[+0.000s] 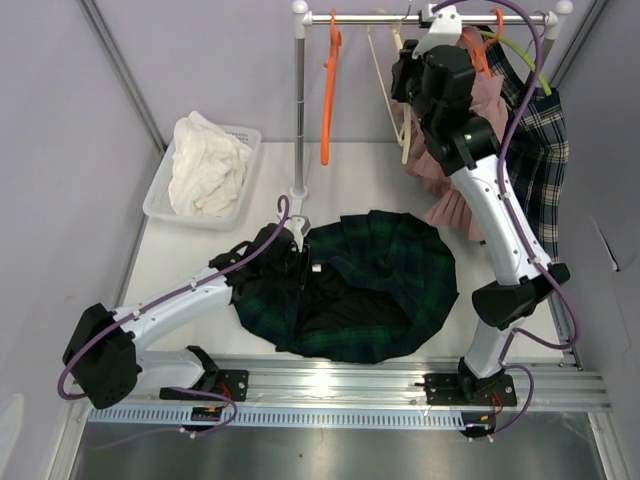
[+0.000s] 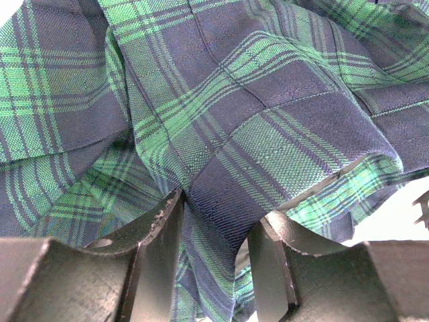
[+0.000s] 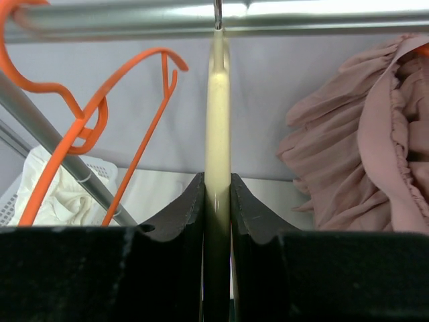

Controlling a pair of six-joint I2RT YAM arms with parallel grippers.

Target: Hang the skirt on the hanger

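Observation:
The dark green and navy plaid skirt (image 1: 370, 290) lies spread on the table in front of both arm bases. My left gripper (image 1: 290, 245) rests at its left edge. In the left wrist view a raised fold of the skirt (image 2: 255, 100) runs down between the fingers of the left gripper (image 2: 214, 215); the jaws stand apart, with a sliver of light beside the right finger. My right gripper (image 1: 405, 60) is up at the rail, shut on the cream hanger (image 1: 404, 140). In the right wrist view the right gripper (image 3: 217, 184) pinches that hanger (image 3: 217, 100), which hangs from the rail by its hook.
An orange hanger (image 1: 328, 100) hangs on the metal rail (image 1: 370, 17), left of the cream one. A pink ruffled skirt (image 1: 450, 180) and a dark plaid garment (image 1: 545, 160) hang at the right. A white basket (image 1: 160, 185) of white cloth sits back left. The rack pole (image 1: 298, 110) stands behind the skirt.

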